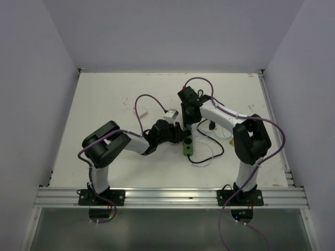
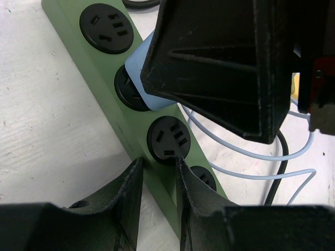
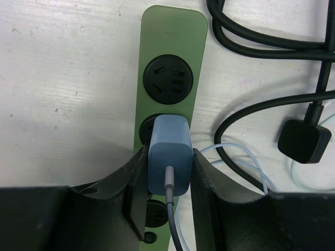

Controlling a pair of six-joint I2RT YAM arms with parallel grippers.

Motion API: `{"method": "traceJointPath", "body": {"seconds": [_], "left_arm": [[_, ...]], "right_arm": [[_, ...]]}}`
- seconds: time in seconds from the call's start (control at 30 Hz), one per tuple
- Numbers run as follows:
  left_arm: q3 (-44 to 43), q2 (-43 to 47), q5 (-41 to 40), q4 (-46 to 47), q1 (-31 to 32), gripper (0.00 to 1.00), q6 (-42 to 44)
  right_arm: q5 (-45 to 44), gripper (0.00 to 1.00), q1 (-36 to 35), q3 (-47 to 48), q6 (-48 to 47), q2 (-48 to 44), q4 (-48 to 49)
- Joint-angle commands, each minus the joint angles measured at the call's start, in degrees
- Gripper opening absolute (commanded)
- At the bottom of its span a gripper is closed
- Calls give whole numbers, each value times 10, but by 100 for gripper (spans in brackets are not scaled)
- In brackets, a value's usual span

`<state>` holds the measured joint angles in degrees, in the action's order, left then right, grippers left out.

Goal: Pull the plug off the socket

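Top: green socket (image 1: 187, 146) mid-tabletop (image 1: 104, 99); open surface toward 9 and 12 o'clock.
Left wrist: left fingers (image 2: 131, 198) narrowly apart over the socket's long edge, 6 o'clock.
Right wrist: right fingers (image 3: 209, 188) clamp the blue plug (image 3: 168, 157), seated mid-socket; black cables (image 3: 261, 36) crowd 3 o'clock.

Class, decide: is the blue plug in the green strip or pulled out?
In: the blue plug covers an outlet of the socket, held by the right gripper.
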<state>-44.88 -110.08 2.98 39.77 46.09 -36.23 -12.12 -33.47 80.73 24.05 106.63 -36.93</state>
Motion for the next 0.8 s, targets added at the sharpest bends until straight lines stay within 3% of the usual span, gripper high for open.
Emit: {"method": "traceJointPath", "body": {"seconds": [0.0, 0.13, 0.33, 0.47, 0.63, 0.77], "left_arm": [[26, -70, -64, -192, -9, 31, 44], [16, -78, -66, -203, -9, 31, 43], [15, -80, -65, -204, -9, 31, 43], [13, -83, -66, -207, -9, 30, 42], [4, -91, -64, -216, -9, 30, 42], [-12, -105, -66, -232, -9, 29, 42]], "right_arm": [[11, 0, -35, 51, -23, -30, -84], [51, 0, -30, 33, -30, -48, -74], [305, 0, 57, -86, 43, -106, 79], [368, 0, 82, -117, 71, -112, 126], [302, 0, 69, -80, 41, -112, 85], [139, 0, 11, -6, -5, -91, -21]]}}
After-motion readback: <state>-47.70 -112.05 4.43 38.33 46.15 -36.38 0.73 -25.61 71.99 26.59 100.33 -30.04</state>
